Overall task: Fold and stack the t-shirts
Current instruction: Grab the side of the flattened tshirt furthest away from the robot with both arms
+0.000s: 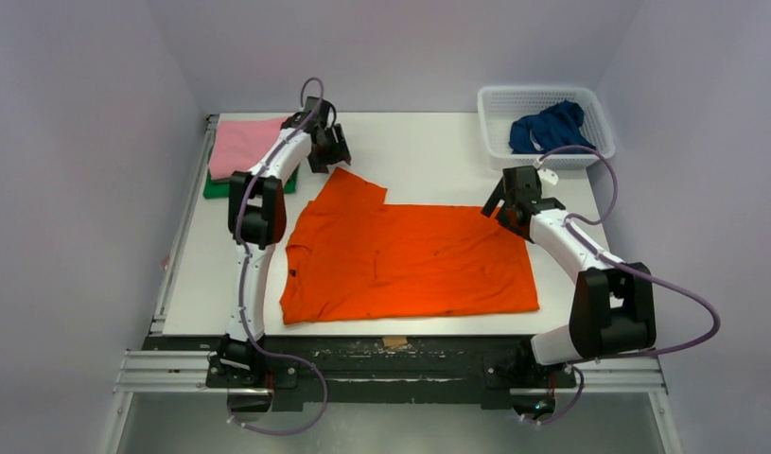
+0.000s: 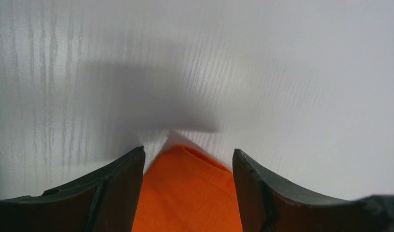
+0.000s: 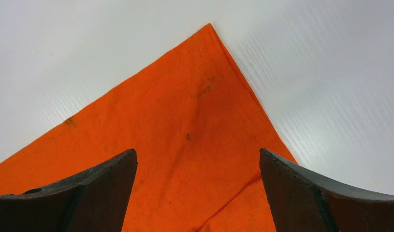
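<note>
Left gripper [image 2: 187, 151]: spread, empty, straddles sleeve tip of bright orange cloth t-shirt [image 1: 410, 260]. Right gripper [image 3: 197, 152]: spread, empty, over far hem corner. Likely sets up paired fold.

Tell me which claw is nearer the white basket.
Right. The right claw sits just short of the basket; the left claw is far across the table, beside the pink shirt.
</note>
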`<move>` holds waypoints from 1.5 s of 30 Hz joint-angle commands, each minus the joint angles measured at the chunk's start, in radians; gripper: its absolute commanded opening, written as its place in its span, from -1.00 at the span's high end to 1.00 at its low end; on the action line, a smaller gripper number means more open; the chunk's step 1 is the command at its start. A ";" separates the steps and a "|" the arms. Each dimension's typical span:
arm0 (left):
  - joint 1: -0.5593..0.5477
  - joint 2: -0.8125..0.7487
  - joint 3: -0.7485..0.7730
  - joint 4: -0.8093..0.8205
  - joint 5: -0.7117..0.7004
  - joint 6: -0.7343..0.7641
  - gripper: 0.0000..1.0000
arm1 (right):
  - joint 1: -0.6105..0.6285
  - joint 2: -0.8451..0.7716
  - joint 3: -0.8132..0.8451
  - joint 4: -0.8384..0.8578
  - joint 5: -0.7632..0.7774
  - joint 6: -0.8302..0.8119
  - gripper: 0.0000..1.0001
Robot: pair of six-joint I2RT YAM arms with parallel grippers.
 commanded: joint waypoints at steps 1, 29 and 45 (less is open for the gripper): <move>-0.002 -0.072 -0.022 0.071 -0.047 -0.002 -0.31 | -0.001 0.007 0.009 0.022 0.005 -0.011 -0.87; -0.108 0.004 0.051 -0.253 -0.144 -0.010 0.20 | -0.001 -0.029 -0.007 0.027 -0.009 -0.014 -0.86; -0.184 0.016 0.063 -0.365 -0.255 0.065 0.41 | -0.002 -0.042 -0.013 0.030 -0.010 -0.014 -0.86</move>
